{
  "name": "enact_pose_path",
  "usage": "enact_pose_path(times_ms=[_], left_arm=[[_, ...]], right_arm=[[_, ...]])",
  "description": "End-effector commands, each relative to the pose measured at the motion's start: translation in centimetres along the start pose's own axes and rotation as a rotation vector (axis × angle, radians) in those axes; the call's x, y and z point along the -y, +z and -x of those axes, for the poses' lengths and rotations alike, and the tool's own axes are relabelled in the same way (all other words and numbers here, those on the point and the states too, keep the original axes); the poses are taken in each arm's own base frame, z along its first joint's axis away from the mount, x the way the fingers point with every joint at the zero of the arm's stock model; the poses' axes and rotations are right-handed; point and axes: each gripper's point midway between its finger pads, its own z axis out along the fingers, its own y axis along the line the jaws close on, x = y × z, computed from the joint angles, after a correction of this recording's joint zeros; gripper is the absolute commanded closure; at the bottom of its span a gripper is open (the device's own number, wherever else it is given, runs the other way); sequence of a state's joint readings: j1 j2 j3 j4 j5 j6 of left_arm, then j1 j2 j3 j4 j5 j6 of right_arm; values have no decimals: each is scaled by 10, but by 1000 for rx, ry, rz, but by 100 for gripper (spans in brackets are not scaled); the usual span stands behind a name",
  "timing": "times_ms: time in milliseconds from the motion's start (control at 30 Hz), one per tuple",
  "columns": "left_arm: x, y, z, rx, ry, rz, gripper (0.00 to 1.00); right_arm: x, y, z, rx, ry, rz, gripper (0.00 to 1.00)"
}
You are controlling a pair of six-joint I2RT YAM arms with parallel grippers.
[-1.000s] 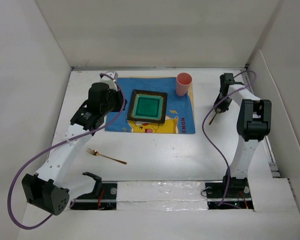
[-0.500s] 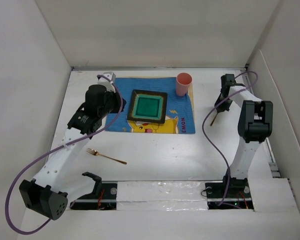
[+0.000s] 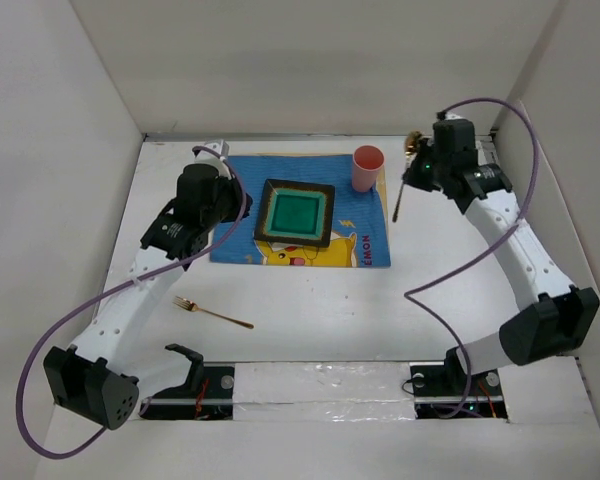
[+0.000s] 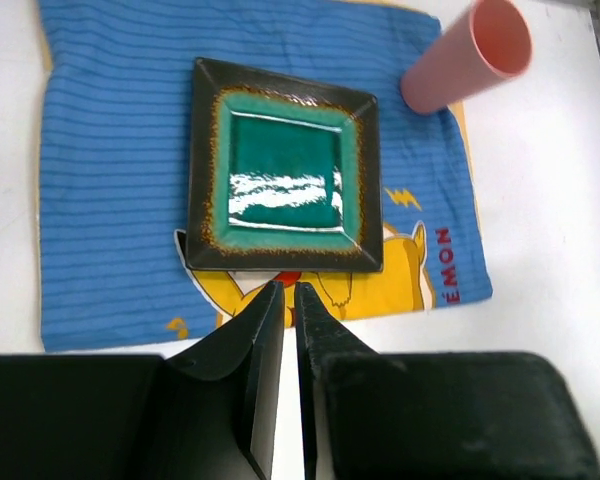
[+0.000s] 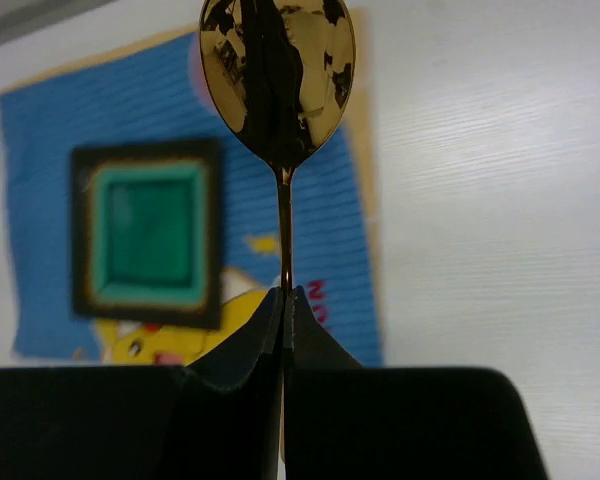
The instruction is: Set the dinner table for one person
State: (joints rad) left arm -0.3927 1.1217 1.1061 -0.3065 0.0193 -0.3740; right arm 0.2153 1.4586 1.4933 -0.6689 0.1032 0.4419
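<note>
The white dinner table (image 3: 330, 310) holds a blue cartoon placemat (image 3: 365, 235) with a square green plate (image 3: 296, 212) on it and a pink cup (image 3: 367, 167) at its far right corner. A gold fork (image 3: 212, 312) lies at the front left. My right gripper (image 3: 418, 172) is shut on a gold spoon (image 3: 398, 205) and holds it in the air just right of the cup. In the right wrist view the spoon's bowl (image 5: 278, 70) stands above the gripper (image 5: 283, 295). My left gripper (image 4: 288, 290) is shut and empty, above the placemat's near edge (image 4: 100, 200), close to the plate (image 4: 285, 180).
White walls enclose the table on the left, back and right. The cup (image 4: 467, 55) also shows at the top right of the left wrist view. A taped strip and the arm bases (image 3: 320, 385) run along the near edge.
My right arm has swung left and up, carrying the spoon from the right side of the table to beside the cup. My left arm has barely shifted.
</note>
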Motion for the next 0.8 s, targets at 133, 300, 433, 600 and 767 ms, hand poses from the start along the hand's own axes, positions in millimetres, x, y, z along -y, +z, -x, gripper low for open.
enact_pose_path(times_ms=[133,300,433,600,767], left_arm=[[-23,-16,31,137,-223,189,75],[-39,-20,-3,75,-307,255,62],[-58,-30,-35,21,-368,336,61],[-75,-45,-68,-8,-495,408,63],[-98,-47,-111,-136,-586,476,63]], right_arm=[[-99,-35,-72,-142,-101,336,100],[-122,1,-115,-210,-145,337,100],[-121,44,-119,-221,-133,287,100],[-104,101,-128,-239,-127,174,100],[-87,137,-133,-249,-106,95,100]])
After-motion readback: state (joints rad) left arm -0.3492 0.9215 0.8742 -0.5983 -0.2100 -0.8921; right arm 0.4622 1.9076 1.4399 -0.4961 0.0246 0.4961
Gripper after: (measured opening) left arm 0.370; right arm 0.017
